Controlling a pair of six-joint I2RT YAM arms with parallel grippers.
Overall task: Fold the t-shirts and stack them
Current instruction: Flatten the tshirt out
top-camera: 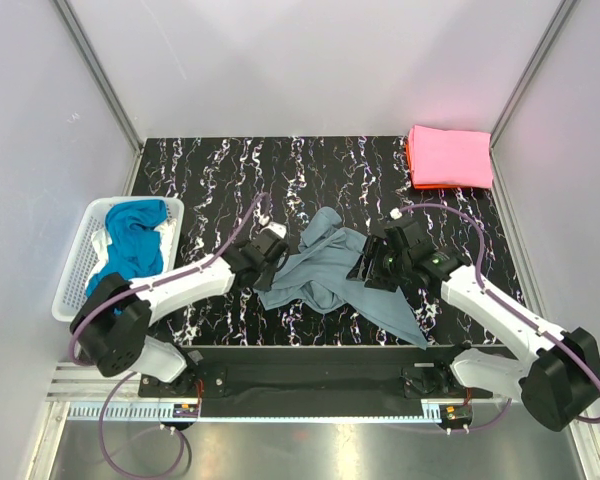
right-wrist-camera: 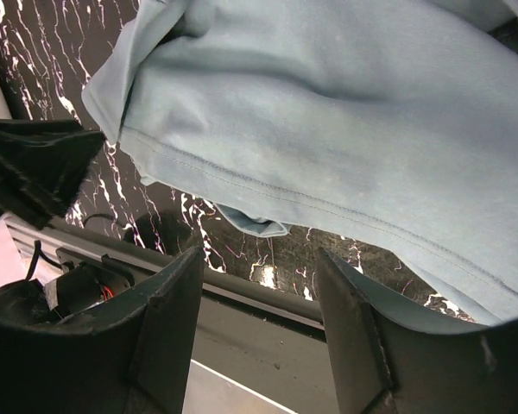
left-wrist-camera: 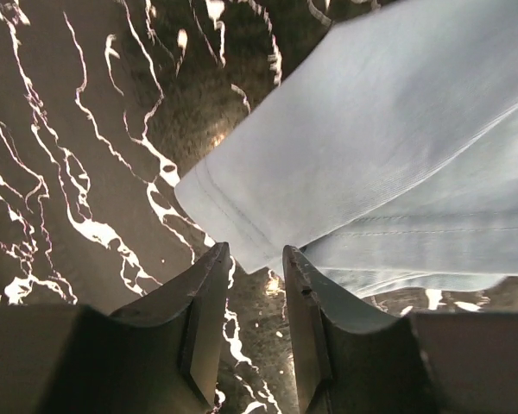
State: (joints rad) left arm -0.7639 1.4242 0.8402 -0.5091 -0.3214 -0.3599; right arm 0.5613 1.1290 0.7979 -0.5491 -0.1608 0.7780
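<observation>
A dusty grey-blue t-shirt lies crumpled on the black marbled table between my two grippers. My left gripper is at its left edge. In the left wrist view the jaws stand slightly apart and empty, with a hemmed corner of the shirt just beyond the tips. My right gripper is over the shirt's right side. In the right wrist view the jaws are wide apart and empty, with the shirt beyond them. A folded pink t-shirt lies on an orange-red one at the back right.
A white mesh basket at the left table edge holds bright blue and white cloth. White walls with metal rails enclose the table. The table's front edge and rail show just below the right gripper.
</observation>
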